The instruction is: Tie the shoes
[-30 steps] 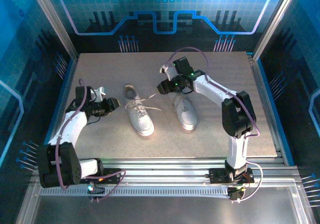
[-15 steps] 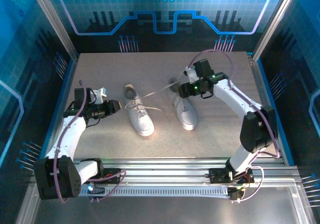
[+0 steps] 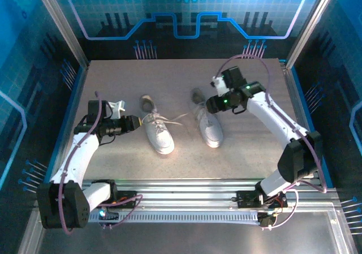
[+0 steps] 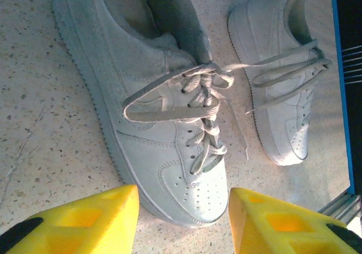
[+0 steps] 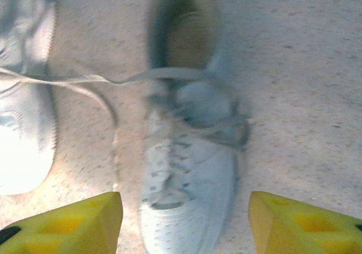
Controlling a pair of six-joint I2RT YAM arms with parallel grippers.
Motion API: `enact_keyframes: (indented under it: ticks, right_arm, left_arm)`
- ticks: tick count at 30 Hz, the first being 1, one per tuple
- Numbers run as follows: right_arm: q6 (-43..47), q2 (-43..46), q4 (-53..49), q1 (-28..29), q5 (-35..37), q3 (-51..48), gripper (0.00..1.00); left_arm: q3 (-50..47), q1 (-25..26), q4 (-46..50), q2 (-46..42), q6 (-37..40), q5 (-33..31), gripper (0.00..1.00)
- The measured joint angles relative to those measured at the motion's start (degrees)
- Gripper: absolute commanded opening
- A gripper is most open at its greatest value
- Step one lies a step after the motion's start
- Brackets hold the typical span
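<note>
Two white shoes lie side by side mid-table, toes toward me: the left shoe (image 3: 158, 131) and the right shoe (image 3: 208, 124). My left gripper (image 3: 134, 122) hovers just left of the left shoe, open. In the left wrist view the left gripper (image 4: 181, 223) is empty, its yellow fingertips (image 4: 85, 220) on either side of the toe of the left shoe (image 4: 164, 141), whose laces (image 4: 198, 90) form loose loops. My right gripper (image 3: 211, 103) hovers over the right shoe's heel, open. The blurred right shoe (image 5: 192, 169) lies below the right gripper (image 5: 184, 225), and a slack lace (image 5: 113, 80) crosses to it from the left shoe (image 5: 22, 124).
The shoes rest on a speckled beige tabletop (image 3: 243, 146) inside a booth with blue panel walls. A metal rail (image 3: 186, 186) runs along the near edge by the arm bases. The right shoe (image 4: 283, 95) is about a hand's width from the left one.
The right gripper moved right, staying open; the lace from the left shoe now lies slack. The left gripper edged closer to the left shoe.
</note>
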State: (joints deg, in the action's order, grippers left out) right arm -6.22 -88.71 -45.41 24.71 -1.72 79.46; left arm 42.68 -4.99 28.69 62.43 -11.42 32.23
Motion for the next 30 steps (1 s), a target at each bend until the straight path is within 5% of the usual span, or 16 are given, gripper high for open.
enact_keyframes:
  ticks: [8,16,23,27,30]
  right_arm:
    - [-4.0,-2.2,3.9,17.8,1.6,-7.8,0.57]
    - [-5.8,-12.7,7.7,18.8,3.9,-8.8,0.56]
    - [-5.7,-19.5,9.6,18.7,4.8,-6.5,0.55]
    - [-5.3,-22.9,10.1,18.7,5.3,-5.8,0.41]
    - [-5.0,-23.0,9.9,18.1,5.7,-5.4,0.13]
  left_arm:
    - [0.0,2.6,1.0,-1.0,1.3,-0.9,0.48]
    - [0.0,13.2,-2.3,2.0,-0.7,-4.5,0.49]
    - [0.0,15.0,-3.6,4.5,-1.2,-6.7,0.5]
    - [0.0,15.0,-3.7,4.5,-1.1,-7.6,0.51]
    - [0.4,15.0,-3.3,4.5,-0.8,-8.3,0.52]
